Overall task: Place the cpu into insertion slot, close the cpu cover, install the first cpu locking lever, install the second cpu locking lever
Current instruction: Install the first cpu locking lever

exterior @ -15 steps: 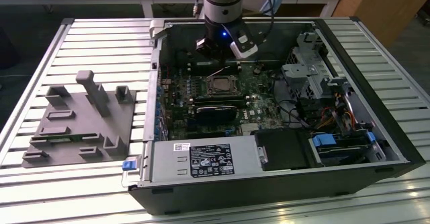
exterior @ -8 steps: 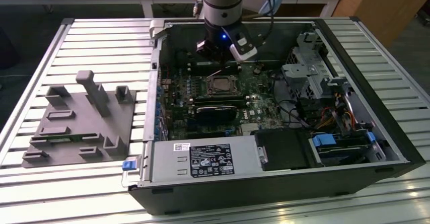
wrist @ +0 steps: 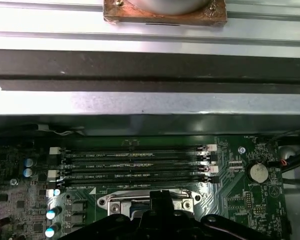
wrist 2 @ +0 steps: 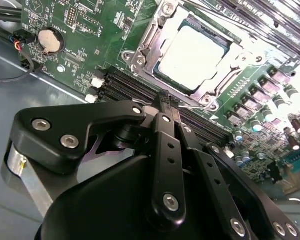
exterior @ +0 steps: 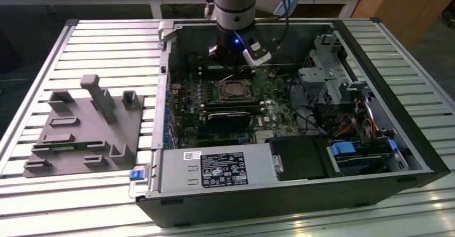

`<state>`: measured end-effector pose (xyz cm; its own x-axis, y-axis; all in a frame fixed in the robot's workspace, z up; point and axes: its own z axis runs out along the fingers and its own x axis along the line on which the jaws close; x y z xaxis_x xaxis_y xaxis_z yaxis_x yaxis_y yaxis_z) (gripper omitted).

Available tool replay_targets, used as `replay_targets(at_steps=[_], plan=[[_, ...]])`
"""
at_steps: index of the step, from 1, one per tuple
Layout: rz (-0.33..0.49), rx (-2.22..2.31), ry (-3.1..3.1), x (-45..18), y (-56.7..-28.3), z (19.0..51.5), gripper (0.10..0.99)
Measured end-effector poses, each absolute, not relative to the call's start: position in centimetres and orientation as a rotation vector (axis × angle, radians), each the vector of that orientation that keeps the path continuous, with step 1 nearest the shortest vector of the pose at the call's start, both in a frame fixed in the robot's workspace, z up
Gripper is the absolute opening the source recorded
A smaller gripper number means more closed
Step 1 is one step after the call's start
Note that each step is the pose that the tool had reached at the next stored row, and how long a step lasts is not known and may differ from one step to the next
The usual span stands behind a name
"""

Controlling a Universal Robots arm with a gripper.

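The cpu (wrist 2: 192, 55) lies silvery-grey side up in the insertion slot (wrist 2: 140, 55) in the middle of the green motherboard (wrist 2: 85, 30). A metal cover frame (wrist 2: 217, 75) lies down around the chip's edges. I cannot tell how the locking levers stand. My gripper (wrist 2: 166, 100) hovers just beside the socket's edge, over the memory slots, its black fingers shut together with nothing between them. In the exterior view the gripper (exterior: 229, 72) hangs right behind the socket (exterior: 232, 91). In the first wrist view the fingertips (wrist: 162, 196) sit at the socket's rim (wrist: 110, 201).
The open computer case (exterior: 398, 141) walls in the board. Long black memory slots (wrist: 135, 162) run next to the socket, with a coin battery (wrist: 257, 172) beyond. Drive cages and cables (exterior: 334, 82) fill the exterior view's right. A grey fixture (exterior: 85, 125) stands on the slatted table.
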<state>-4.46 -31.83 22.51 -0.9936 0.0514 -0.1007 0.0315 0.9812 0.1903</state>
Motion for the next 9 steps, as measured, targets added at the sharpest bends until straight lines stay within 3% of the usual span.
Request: replay_targets(at_steps=[9], plan=[[0.284,0.062,3.012,-4.46,-31.45,21.80,0.106]])
